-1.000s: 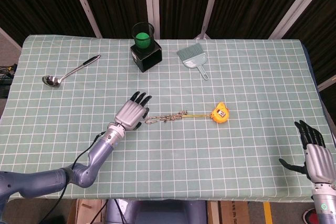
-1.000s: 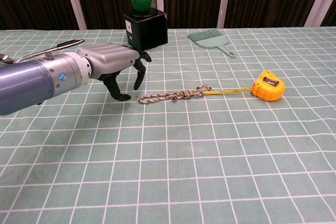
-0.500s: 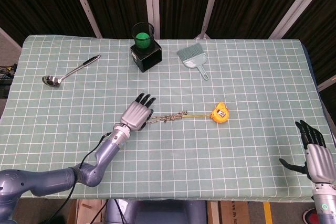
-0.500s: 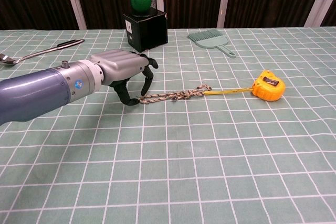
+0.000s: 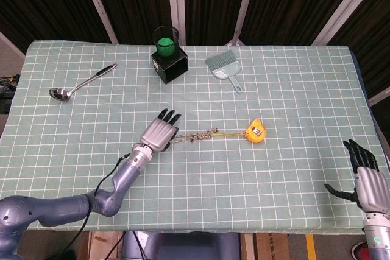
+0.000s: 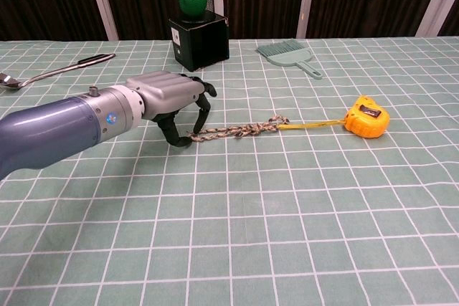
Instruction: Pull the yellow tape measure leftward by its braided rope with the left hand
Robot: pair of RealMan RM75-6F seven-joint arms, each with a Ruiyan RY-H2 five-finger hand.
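The left hand (image 6: 168, 98) is shown lowered over the near end of the braided rope (image 6: 233, 131), its fingers (image 6: 204, 109) curled down around that end; whether the rope is actually pinched cannot be told from either view. The yellow tape measure (image 6: 367, 117) lies on the green checked cloth (image 6: 287, 234), well right of the hand, joined to the rope by its drawn-out blade. The right hand (image 5: 367, 181) is held with fingers spread at the table's near right edge, holding nothing.

We find the left hand (image 6: 172, 94) covers the near end of the braided rope (image 6: 237, 131), so actual grip is undeterminable; the ladle (image 6: 50, 73) bowl is cropped in chest view; the right hand (image 5: 365, 178) appears only in head view.
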